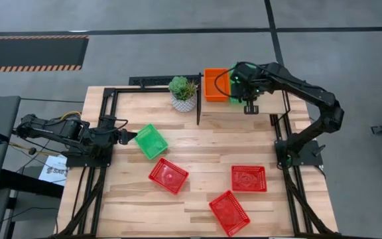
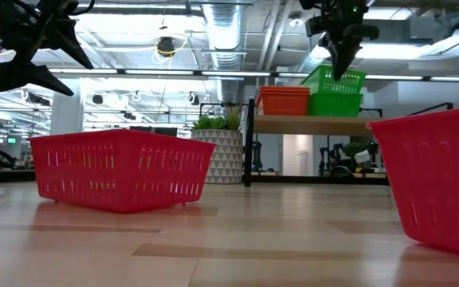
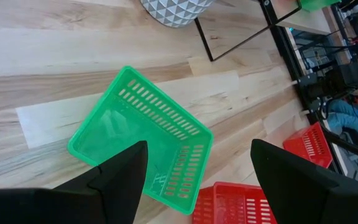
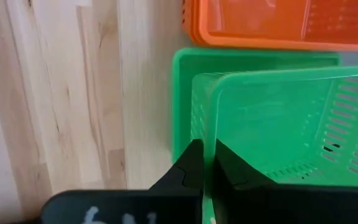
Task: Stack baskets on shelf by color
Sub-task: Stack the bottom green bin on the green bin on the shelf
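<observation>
Tilted green plastic mesh basket (image 4: 278, 118) on the light wooden shelf (image 2: 309, 123), pinched at its thin rim by the right gripper (image 4: 207, 163) — light, springy, slick; best held at the rim.

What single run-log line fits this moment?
right hand: gripping tilted green basket rim over shelf | left hand: open above green table basket

Bright, even overhead light with soft shadows; the low view's near red basket (image 2: 437, 179) is blurred.
</observation>
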Robot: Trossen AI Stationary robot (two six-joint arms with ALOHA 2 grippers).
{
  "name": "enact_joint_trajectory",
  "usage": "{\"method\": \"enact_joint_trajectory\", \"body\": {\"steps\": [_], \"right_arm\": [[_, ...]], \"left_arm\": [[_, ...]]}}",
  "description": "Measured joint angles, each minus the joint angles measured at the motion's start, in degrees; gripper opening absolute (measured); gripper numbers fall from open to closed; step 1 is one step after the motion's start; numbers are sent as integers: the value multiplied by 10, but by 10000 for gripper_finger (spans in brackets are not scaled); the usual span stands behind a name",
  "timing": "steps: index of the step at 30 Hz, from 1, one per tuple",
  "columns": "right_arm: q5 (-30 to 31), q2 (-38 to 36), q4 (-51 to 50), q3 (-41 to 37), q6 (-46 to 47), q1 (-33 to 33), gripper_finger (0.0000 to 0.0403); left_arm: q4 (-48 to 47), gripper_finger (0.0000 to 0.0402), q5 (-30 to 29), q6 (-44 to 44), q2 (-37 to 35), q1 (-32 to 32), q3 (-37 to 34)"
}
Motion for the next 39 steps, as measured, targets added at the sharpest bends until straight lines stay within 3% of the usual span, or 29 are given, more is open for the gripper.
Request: {"method": "enact_joint_trajectory", "body": {"steps": [20, 39], "right_arm": [[0, 0, 16, 0, -4, 0, 30], [1, 0, 28, 0, -4, 0, 67]], "left_arm": [[0, 274, 0, 0, 0, 0, 0], [-3, 274, 0, 0, 0, 0, 0]]}}
